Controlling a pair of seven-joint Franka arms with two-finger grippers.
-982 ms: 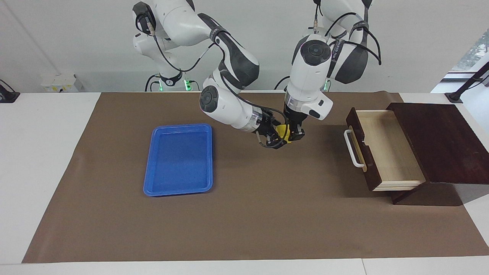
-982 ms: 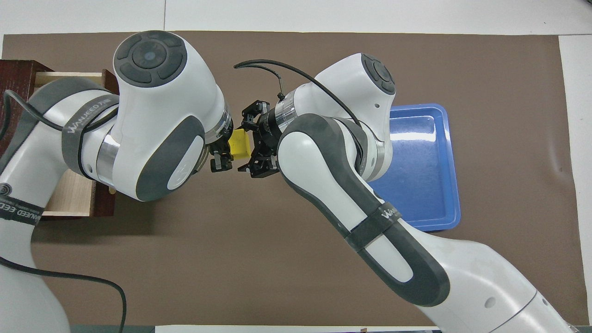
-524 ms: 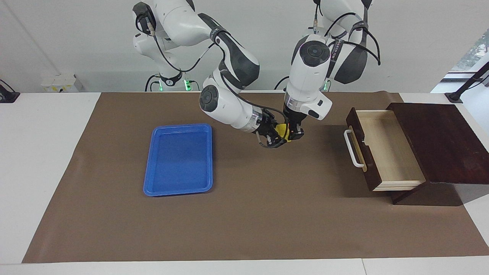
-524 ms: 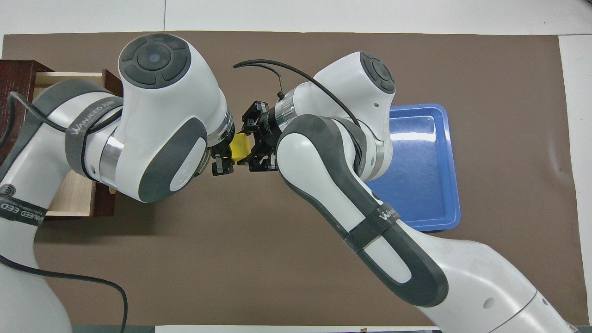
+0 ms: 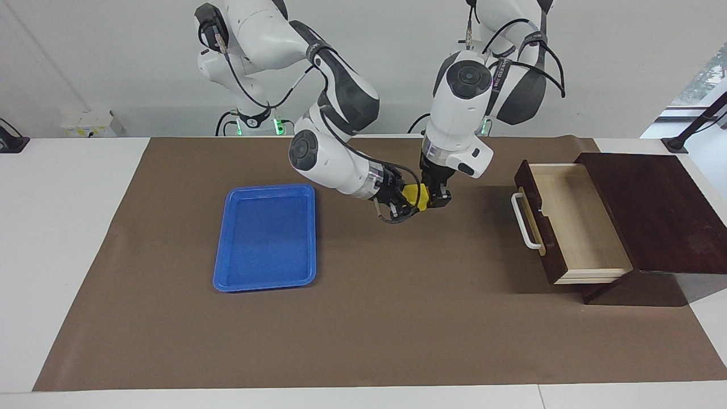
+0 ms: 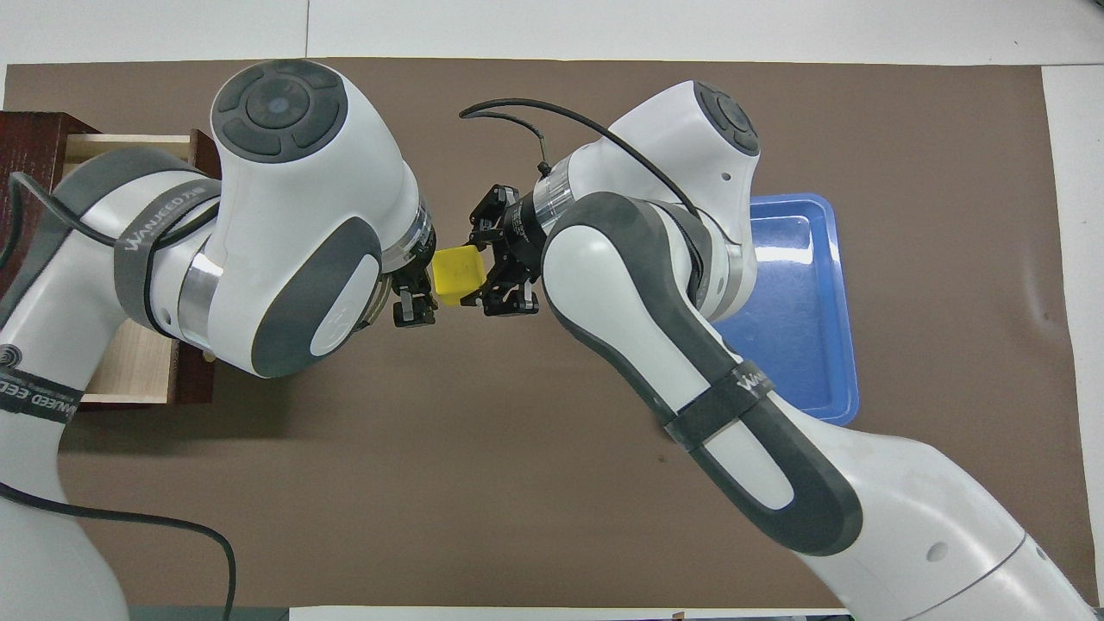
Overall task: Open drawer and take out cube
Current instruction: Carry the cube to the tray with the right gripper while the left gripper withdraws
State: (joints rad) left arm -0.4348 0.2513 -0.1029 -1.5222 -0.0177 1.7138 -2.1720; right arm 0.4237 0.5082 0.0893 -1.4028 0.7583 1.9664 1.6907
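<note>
Since a second ago the right gripper (image 5: pixel 410 200) has closed onto the cube (image 5: pixel 416 197), while the left gripper (image 5: pixel 438 197) has loosened. Now the small yellow cube sits up in the air between the two sets of jaws, over the brown mat (image 5: pixel 363 318) on the tabletop (image 5: pixel 62 227). The right arm's jaws are clamped on it from the tray side. On the cube's drawer side stand the left arm's jaws, pointing down just beside it; whether they are fully parted or touching the cube I cannot tell. From overhead the cube (image 6: pixel 455 272) shows in the gap between the left gripper (image 6: pixel 416 293) and the right gripper (image 6: pixel 487 274). Toward the left arm's end of the tabletop, the drawer (image 5: pixel 568 224) is pulled out of its dark wooden box (image 5: pixel 653 210), its pale interior bare, its white handle (image 5: pixel 523 221) facing the jaws.
</note>
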